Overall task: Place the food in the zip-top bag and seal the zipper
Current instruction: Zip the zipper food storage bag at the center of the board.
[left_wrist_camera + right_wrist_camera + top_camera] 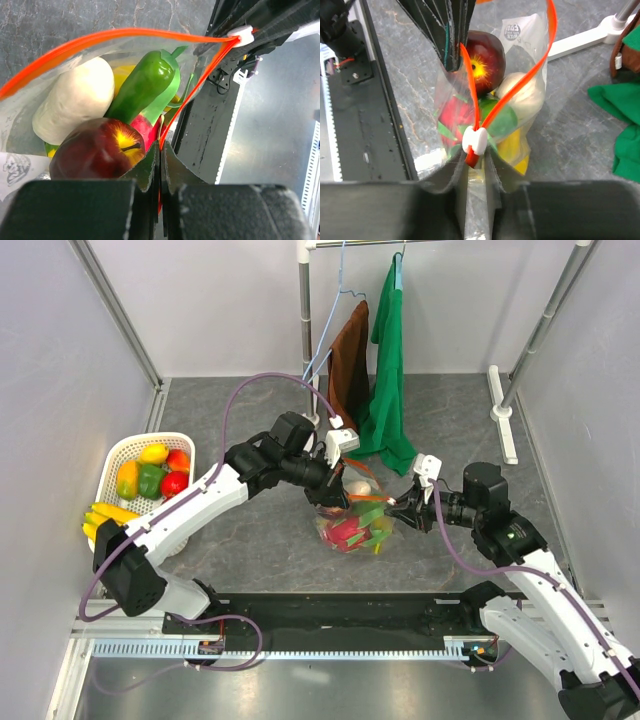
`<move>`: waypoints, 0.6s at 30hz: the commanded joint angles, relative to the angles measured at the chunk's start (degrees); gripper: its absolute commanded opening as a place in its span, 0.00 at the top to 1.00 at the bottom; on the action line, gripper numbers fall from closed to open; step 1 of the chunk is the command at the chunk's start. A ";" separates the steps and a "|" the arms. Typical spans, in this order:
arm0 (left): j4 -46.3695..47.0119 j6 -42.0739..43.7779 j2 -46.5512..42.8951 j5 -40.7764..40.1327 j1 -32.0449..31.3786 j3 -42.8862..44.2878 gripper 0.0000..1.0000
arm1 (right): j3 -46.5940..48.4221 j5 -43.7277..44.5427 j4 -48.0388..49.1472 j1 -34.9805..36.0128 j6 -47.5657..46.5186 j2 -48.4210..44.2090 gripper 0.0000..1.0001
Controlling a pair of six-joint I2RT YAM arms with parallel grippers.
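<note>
The zip-top bag (350, 528) hangs open between both grippers above the table. It holds a dark red apple (100, 150), a whitish round piece (75, 105), a green pepper (145, 85) and red and yellow pieces. My left gripper (161, 150) is shut on the red-orange zipper (100, 37) partway along one side of the mouth. My right gripper (476, 152) is shut on the bag's corner just below the white slider (474, 141), which sits at the zipper's end. The left gripper (345, 483) and right gripper (397, 505) also show in the top view.
A white basket (118, 448) at the left holds yellow, red, green and orange food. A banana bunch (105, 515) lies at its front edge. A rack with brown (350, 365) and green cloths (385, 370) stands behind. A black rail (330, 615) runs along the near edge.
</note>
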 commanded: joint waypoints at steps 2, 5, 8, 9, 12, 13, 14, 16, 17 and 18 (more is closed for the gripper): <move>3.81 -1.69 -2.54 2.03 0.20 0.93 0.98 | -0.60 -0.43 4.81 -0.04 1.47 -0.10 1.00; 3.46 -0.55 -3.68 1.85 0.29 0.49 0.93 | -0.43 -0.60 4.73 -0.04 0.50 -0.79 1.00; 2.23 5.32 -5.44 3.60 0.29 1.36 0.63 | -0.25 -1.30 4.73 0.05 -0.20 -1.50 1.00; 2.22 9.17 -6.23 3.61 0.20 1.80 0.56 | -0.08 -1.57 4.46 -0.04 -0.82 -1.50 1.00; 4.06 16.47 -9.04 1.68 -0.67 3.12 0.39 | 0.97 -2.62 2.97 -0.04 -2.22 -1.41 1.00; 4.50 17.89 -9.40 1.50 -0.94 3.47 0.39 | 1.07 -2.71 2.19 -0.04 -2.58 -1.41 1.00; 5.03 19.48 -9.66 1.67 -1.46 3.74 0.39 | 1.15 -2.71 2.00 -0.04 -2.84 -1.50 1.00; 5.65 24.05 -9.40 0.80 -3.92 4.18 0.40 | 1.15 -2.80 1.56 -0.04 -3.02 -1.15 1.00; 5.91 26.58 -8.62 0.19 -4.97 4.35 0.40 | 1.33 -3.15 1.56 -0.04 -3.02 -0.98 1.00; 6.87 27.74 -8.09 -2.95 -8.12 4.44 0.40 | 1.59 -3.24 1.30 -0.04 -2.84 -0.80 1.00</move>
